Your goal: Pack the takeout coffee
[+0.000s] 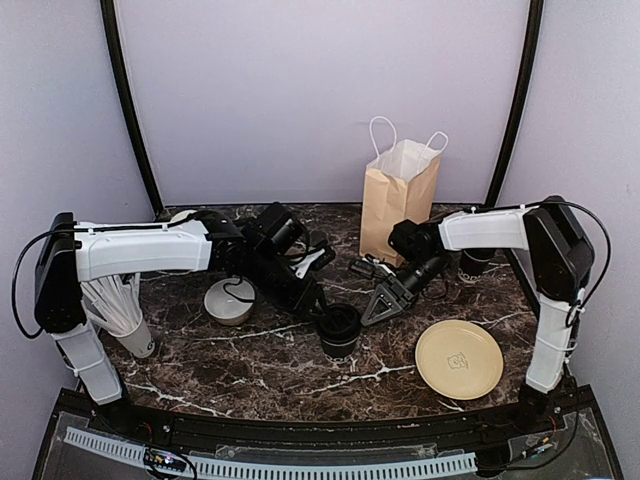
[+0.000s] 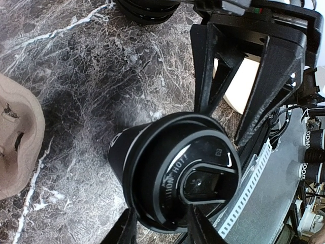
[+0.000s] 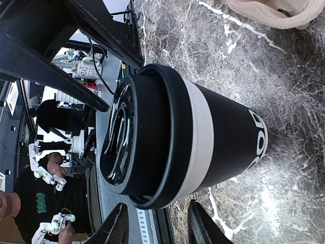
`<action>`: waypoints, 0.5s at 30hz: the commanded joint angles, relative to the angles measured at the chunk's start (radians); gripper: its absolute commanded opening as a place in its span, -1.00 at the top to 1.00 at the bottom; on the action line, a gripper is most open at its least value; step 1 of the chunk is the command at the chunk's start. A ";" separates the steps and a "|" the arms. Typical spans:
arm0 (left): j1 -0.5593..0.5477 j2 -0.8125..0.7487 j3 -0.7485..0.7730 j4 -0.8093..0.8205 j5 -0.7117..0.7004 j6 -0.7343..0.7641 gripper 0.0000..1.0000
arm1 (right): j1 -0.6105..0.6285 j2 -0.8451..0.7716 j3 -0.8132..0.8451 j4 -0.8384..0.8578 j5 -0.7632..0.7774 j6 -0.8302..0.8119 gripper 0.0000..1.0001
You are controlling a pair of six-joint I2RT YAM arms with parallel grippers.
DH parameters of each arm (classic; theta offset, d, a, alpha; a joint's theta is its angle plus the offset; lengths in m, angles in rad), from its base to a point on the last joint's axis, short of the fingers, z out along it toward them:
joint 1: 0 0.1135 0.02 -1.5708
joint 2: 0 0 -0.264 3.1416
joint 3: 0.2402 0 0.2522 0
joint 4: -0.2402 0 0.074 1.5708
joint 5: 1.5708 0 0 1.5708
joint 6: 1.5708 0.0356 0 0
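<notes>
Left fingers (image 2: 202,233) and right fingers (image 3: 199,226) are both at the lid's edge of one cup (image 1: 340,328) on the counter (image 1: 250,370); clenched or not, I can't tell.

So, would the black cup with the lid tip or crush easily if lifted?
Probably tippy: the cup is tall and narrows toward its base. Its wall looks like paper; a hard squeeze may dent it. The lid sits above a white band and could pop off.

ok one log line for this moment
cup: lidded, upright on table | left gripper: at lid's edge, grip unclear | right gripper: at cup, grip unclear | paper bag: upright behind
</notes>
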 commanded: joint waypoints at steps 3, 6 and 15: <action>0.004 0.017 0.020 0.009 0.016 0.004 0.30 | 0.019 0.030 0.040 -0.033 -0.051 -0.024 0.23; 0.003 0.023 0.022 0.006 0.008 0.008 0.31 | 0.020 0.042 0.045 -0.037 -0.059 -0.024 0.28; 0.003 0.035 0.035 0.002 0.044 0.015 0.20 | 0.020 0.074 0.033 0.005 -0.010 0.067 0.34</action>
